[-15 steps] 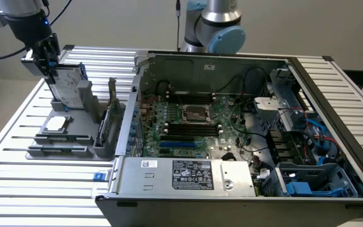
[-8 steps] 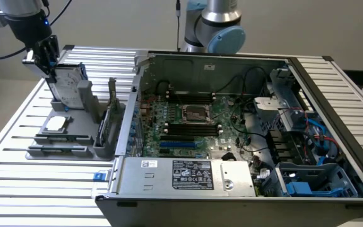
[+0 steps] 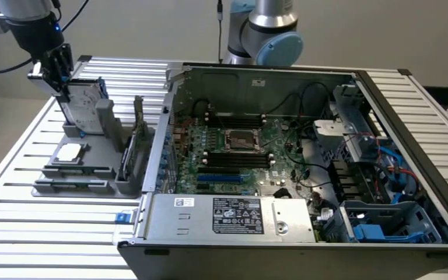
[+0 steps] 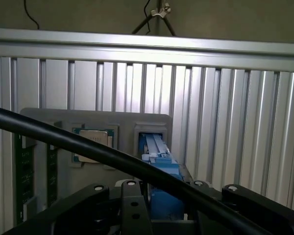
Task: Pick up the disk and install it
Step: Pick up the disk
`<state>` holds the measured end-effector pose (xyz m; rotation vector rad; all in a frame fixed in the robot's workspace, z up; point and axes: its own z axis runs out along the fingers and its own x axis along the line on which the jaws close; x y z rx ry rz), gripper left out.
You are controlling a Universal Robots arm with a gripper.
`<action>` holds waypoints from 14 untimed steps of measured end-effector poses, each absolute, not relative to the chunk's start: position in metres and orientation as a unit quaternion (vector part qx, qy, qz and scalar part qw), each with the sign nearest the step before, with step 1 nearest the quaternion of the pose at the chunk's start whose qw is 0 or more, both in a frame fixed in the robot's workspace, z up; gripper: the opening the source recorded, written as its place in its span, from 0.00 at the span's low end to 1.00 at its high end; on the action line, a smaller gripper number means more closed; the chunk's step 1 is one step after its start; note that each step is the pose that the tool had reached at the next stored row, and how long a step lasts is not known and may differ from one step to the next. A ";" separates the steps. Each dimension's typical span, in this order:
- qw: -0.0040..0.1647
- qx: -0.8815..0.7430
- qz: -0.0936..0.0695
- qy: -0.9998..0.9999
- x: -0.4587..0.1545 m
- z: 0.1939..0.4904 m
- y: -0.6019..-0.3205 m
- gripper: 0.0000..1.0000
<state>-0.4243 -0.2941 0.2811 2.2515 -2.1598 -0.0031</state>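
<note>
The disk [image 3: 84, 105] stands on edge in the back slot of a grey holder [image 3: 91, 175] on the slatted table, at the exterior view's left. Its silver body and blue frame show. My gripper [image 3: 56, 76] has come down over the disk's top edge and straddles it. In the wrist view the disk's blue frame [image 4: 159, 156] sits between the black links of the gripper [image 4: 161, 200], with a narrow gap showing on one side. The gripper is closed on the disk and the disk rests in its slot.
The holder also carries a small square silver chip [image 3: 68, 153] [image 4: 94, 144] and upright green boards [image 3: 135, 146]. An open computer case [image 3: 286, 175] with a silver power-supply box [image 3: 232, 214] takes up the exterior view's right. A black cable [image 4: 63, 139] crosses the wrist view.
</note>
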 end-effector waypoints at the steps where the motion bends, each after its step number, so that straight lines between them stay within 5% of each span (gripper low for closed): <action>1: 0.012 0.721 0.000 -0.692 -0.424 0.281 -0.294 0.38; 14: 0.022 0.720 0.010 -0.693 -0.424 0.281 -0.294 0.33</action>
